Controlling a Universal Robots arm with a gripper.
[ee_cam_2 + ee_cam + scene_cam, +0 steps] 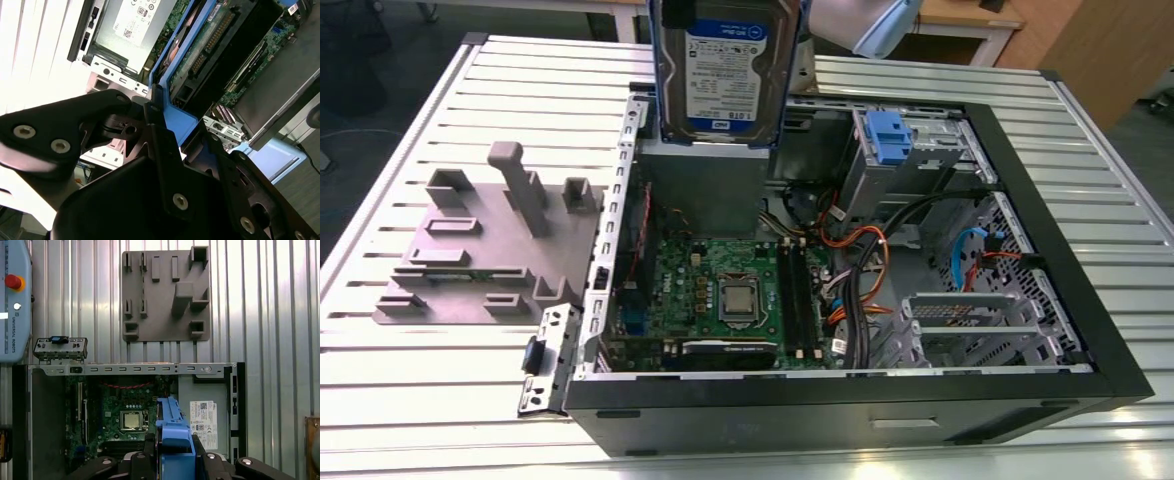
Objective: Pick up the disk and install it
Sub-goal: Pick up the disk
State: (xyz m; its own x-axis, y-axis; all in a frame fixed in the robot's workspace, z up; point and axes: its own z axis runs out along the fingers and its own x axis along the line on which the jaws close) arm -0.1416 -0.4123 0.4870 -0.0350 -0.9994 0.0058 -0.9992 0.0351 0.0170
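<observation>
The disk point(720, 70) hangs upright at the top of the exterior view, silver with a white-and-blue label and a blue side frame. It is in the air above the grey power supply box point(700, 185) of the open computer case point(854, 410). In both wrist views my gripper point(175, 455) point(182, 127) is shut on the disk's blue frame point(172, 432) point(175, 65), with black fingers point(152, 107) pressed on either side. The drive's green circuit board point(210, 40) faces the second wrist camera.
Inside the case lie the motherboard point(734, 290), orange and black cables point(867, 250) and a drive bay with a blue bracket point(887, 135). A grey fixture plate point(480, 250) point(165, 295) lies on the slatted table at the exterior view's left. A pendant with a red button point(12, 282) is nearby.
</observation>
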